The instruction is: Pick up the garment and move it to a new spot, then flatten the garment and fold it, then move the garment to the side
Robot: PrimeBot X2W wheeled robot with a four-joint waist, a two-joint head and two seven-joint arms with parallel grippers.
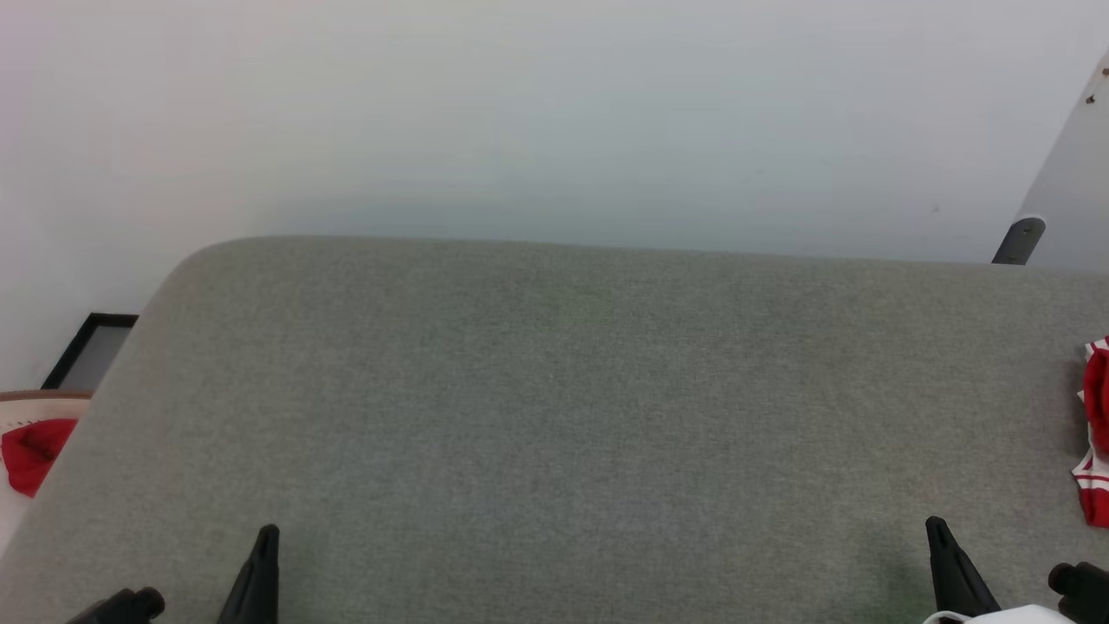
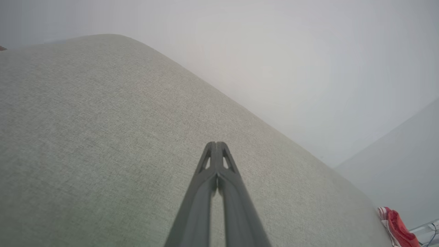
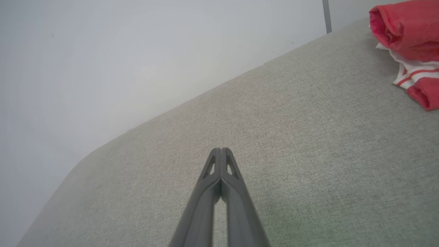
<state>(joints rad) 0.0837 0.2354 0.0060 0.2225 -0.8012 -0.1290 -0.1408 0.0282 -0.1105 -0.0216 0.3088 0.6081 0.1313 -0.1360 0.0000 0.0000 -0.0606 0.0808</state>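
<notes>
The garment (image 1: 1097,433), red cloth with white-and-red striped trim, lies bunched at the right edge of the grey fabric surface (image 1: 572,416), mostly cut off by the frame. It also shows as a red and white heap (image 3: 410,48) at the upper right of the right wrist view and as a small red bundle (image 2: 398,228) far off in the left wrist view. My left gripper (image 2: 216,144) is shut with nothing in it, low at the front left (image 1: 267,530). My right gripper (image 3: 221,150) is shut and empty too, at the front right (image 1: 936,524), short of the garment.
A pale wall rises behind the surface's far edge. At the left, below the surface, a white round object holds another red cloth (image 1: 35,452), with a dark-framed panel (image 1: 87,351) beside it. A grey bracket (image 1: 1021,240) and slanted board stand at the upper right.
</notes>
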